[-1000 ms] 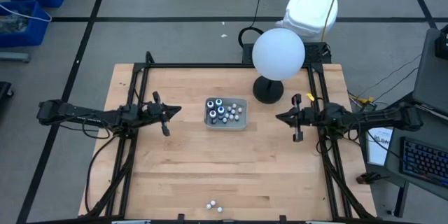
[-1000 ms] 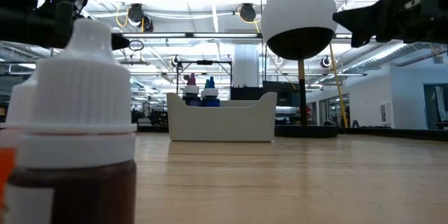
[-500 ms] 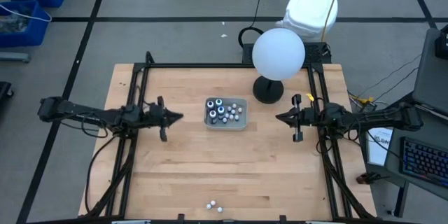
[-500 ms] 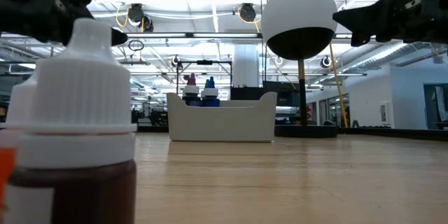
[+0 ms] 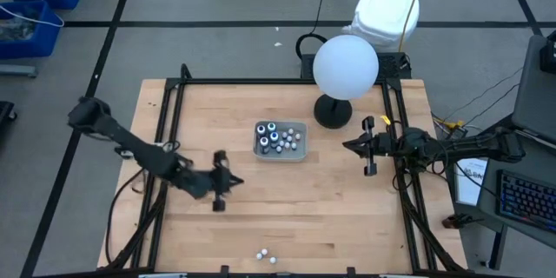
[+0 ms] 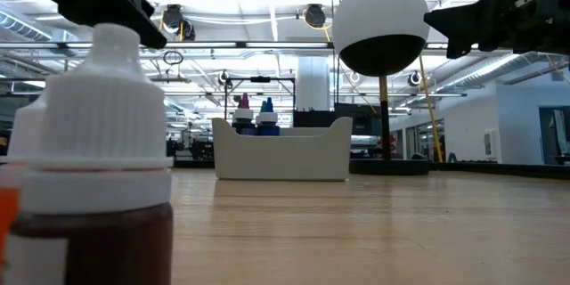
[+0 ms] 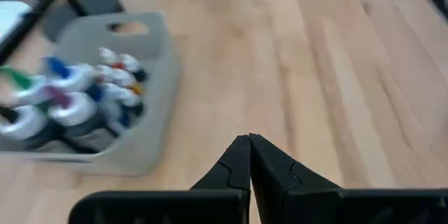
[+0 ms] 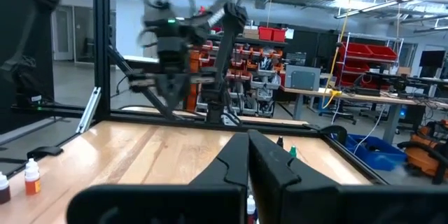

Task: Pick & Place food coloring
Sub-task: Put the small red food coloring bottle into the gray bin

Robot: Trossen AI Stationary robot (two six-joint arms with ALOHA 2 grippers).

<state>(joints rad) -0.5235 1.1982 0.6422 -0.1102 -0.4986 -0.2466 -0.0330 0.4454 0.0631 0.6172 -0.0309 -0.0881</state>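
The left pincer (image 5: 221,182) hangs over bare wood in the lower-left middle of the high view, its fingers pressed together with nothing between them; its wrist view shows the two dark tips meeting in a closed point. Just up and to the right of it in that frame sits the grey tray (image 5: 301,153), near the table's centre, packed with most of the food coloring (image 5: 278,138): tiny bottles, some white-capped, some dark with coloured tops. The left wrist view has the same tray (image 7: 147,140) at its left edge, bottles crowded inside.

Three more bottles (image 5: 265,255) stand apart from the rest, at the bottom edge of the table (image 5: 347,217) in the high view. One of them fills the left of the low view, white cap over dark liquid (image 6: 93,169).

The right pincer (image 5: 363,147) waits at the right side of the table, also closed and empty, beside the white globe (image 5: 345,66) on its black stand.

My judgement: this is the approach step, with no bottle gripped. The left arm looks to be heading toward the three loose bottles. Next it would need to spread its fingers, line up over one cap, descend and grip without knocking over the neighbour.
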